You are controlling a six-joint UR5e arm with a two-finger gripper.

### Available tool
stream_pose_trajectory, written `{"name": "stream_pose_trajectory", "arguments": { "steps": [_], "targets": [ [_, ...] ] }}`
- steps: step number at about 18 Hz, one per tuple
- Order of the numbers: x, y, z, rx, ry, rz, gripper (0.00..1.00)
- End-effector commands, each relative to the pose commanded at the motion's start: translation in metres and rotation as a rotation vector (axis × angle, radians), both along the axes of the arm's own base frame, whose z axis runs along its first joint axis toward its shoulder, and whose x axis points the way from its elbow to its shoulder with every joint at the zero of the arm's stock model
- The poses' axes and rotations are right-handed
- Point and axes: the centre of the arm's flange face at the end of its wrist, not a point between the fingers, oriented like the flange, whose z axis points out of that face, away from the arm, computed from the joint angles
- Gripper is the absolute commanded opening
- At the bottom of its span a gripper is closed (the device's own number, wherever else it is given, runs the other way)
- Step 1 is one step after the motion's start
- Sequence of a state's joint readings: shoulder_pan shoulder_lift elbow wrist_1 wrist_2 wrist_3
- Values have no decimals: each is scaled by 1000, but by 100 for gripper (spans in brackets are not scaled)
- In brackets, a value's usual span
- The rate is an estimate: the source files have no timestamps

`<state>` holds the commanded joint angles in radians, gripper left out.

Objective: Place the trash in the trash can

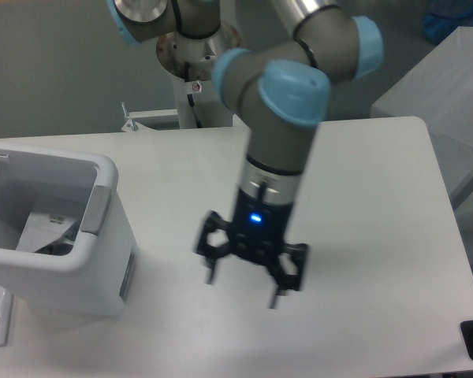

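A grey wall stood behind the white table [363, 205], with pale furniture showing at its right edge. The trash can [102, 236] sat at the table's left end, and inside it only a pale sheet and some dark scraps low against the near wall could be made out; no bottle or wrapper could be told apart there, and none lay on the table to the right of the can. The gripper [242, 288] hung well to the right of the can, pointing down over bare table, its fingers [209, 268] spread open and holding nothing. Judged from this, the drop looked done; a good finish would be to lift clear of the can.
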<state>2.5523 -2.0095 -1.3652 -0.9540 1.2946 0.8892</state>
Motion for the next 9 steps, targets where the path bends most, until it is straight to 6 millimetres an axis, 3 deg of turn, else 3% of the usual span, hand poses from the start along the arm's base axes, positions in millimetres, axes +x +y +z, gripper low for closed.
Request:
{"name": "stream_pose_trajectory", "arguments": {
  "steps": [4, 9],
  "targets": [
    [-21, -25, -23, -137, 1, -71, 100],
    [-32, -35, -7, -255, 20, -105, 100]
  ]
}}
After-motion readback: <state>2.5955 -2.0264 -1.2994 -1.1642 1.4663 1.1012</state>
